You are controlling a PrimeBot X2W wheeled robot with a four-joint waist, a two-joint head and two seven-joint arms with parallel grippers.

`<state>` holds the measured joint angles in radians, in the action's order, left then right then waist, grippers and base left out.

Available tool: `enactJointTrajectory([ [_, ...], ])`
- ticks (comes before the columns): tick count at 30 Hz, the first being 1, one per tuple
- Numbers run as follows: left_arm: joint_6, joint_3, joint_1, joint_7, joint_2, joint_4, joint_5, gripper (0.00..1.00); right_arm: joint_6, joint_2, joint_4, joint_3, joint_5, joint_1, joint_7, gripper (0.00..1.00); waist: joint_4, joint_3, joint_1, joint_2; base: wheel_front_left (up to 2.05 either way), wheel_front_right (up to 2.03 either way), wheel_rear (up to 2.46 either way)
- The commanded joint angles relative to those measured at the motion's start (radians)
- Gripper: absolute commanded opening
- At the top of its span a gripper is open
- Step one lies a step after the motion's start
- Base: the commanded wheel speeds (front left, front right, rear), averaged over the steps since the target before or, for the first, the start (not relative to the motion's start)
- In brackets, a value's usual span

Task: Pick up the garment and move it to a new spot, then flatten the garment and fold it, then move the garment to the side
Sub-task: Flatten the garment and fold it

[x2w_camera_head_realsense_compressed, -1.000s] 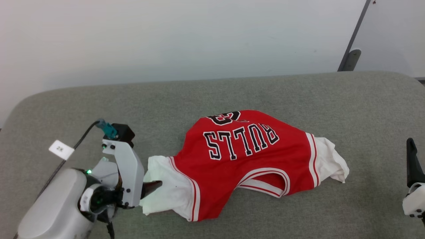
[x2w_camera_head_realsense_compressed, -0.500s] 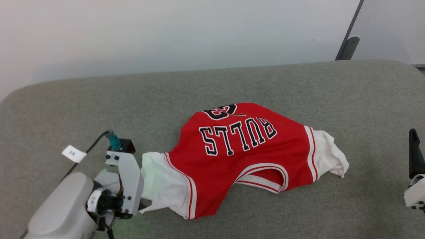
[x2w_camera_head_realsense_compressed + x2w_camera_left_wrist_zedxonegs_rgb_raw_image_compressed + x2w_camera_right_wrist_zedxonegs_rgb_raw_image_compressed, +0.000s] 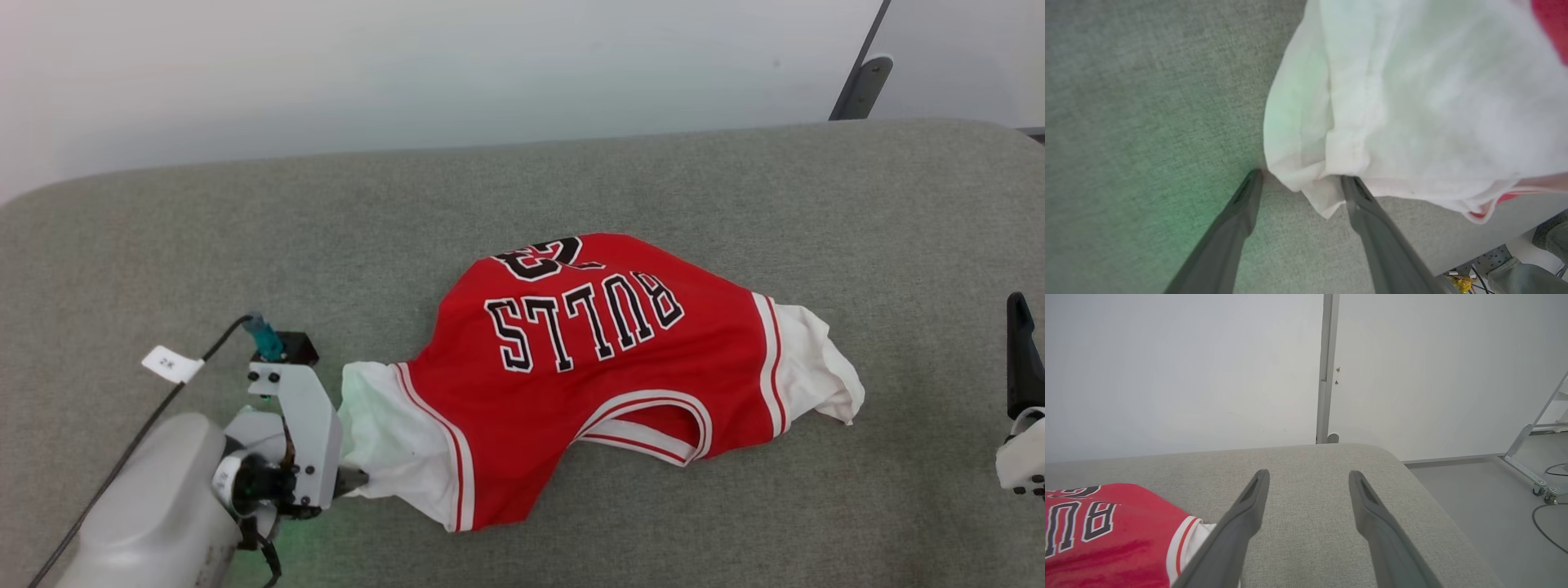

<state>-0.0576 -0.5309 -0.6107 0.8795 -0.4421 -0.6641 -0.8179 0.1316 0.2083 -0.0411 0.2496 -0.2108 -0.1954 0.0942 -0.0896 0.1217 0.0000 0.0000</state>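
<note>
**Left wrist view: the sleeve edge sits between your parted fingers**

Your left gripper [image 3: 1301, 177] is spread, tips resting on the pad [image 3: 1126, 102], with the bunched corner of the white sleeve [image 3: 1372, 122] lying between them. Nothing is clamped yet. One finger [image 3: 1355, 192] touches the cloth and the other stands just clear of it, so slide a little further in before you close. That way you catch both layers of the hem rather than a loose flap. Lift slowly, because a thin bite will likely slip.

Your right gripper [image 3: 1308, 473] is also spread, holds nothing and hovers over bare pad, well apart from the far sleeve.

The garment [image 3: 588, 367] lies near the middle of the pad, rumpled. Its long axis runs sleeve to sleeve across the head view, dipping toward your left gripper. The lettering reads upside down to you, so the neckline [image 3: 645, 429] points toward you and the number away.
</note>
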Motion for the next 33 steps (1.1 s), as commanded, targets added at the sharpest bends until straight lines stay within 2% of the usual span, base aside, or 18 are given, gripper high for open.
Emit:
enactJointTrajectory([
  [1, -0.004, -0.007, 0.011, -0.006, 0.009, -0.025, 0.0, 1.0, -0.002, 0.002, 0.0, -0.002, -0.003, -0.011, 0.001, 1.0, 0.0, 0.004, 0.0, 0.0, 0.0, 0.0, 0.0],
  [2, -0.01, -0.009, 0.007, -0.011, 0.014, -0.038, -0.001, 1.0, -0.002, 0.002, -0.001, -0.004, -0.003, -0.014, 0.001, 1.0, 0.0, 0.005, 0.0, 0.0, 0.0, 0.0, 0.0],
  [3, -0.013, -0.009, 0.004, -0.013, 0.019, -0.054, -0.006, 0.6, -0.002, 0.002, -0.002, -0.004, -0.002, -0.015, 0.0, 1.0, 0.001, 0.007, 0.0, 0.0, 0.0, 0.0, 0.0],
  [4, -0.02, -0.008, 0.001, -0.016, 0.024, -0.066, -0.011, 0.0, -0.002, 0.003, -0.003, -0.005, -0.003, -0.015, 0.002, 1.0, 0.002, 0.008, 0.0, 0.0, 0.0, 0.0, 0.0],
  [8, -0.039, -0.013, -0.015, -0.017, 0.039, -0.107, -0.026, 0.0, -0.002, 0.007, -0.009, -0.01, -0.009, -0.016, 0.012, 1.0, 0.008, 0.013, 0.0, 0.0, 0.0, 0.0, 0.0],
  [12, -0.051, -0.009, -0.045, -0.045, 0.022, -0.13, -0.023, 0.0, -0.002, 0.018, -0.019, -0.034, -0.029, -0.006, 0.047, 1.0, 0.018, 0.02, 0.0, 0.0, 0.0, 0.0, 0.0],
  [19, -0.061, -0.013, -0.073, -0.095, -0.013, -0.149, -0.008, 0.0, -0.002, 0.071, -0.077, -0.156, -0.132, 0.022, 0.21, 1.0, 0.043, 0.03, 0.0, 0.0, 0.0, 0.0, 0.0],
  [33, -0.068, -0.05, -0.103, -0.141, 0.021, -0.161, -0.023, 0.0, -0.002, 0.15, -0.312, -0.291, -0.233, -0.112, 0.436, 1.0, 0.103, 0.057, 0.0, 0.0, 0.0, 0.0, 0.0],
])
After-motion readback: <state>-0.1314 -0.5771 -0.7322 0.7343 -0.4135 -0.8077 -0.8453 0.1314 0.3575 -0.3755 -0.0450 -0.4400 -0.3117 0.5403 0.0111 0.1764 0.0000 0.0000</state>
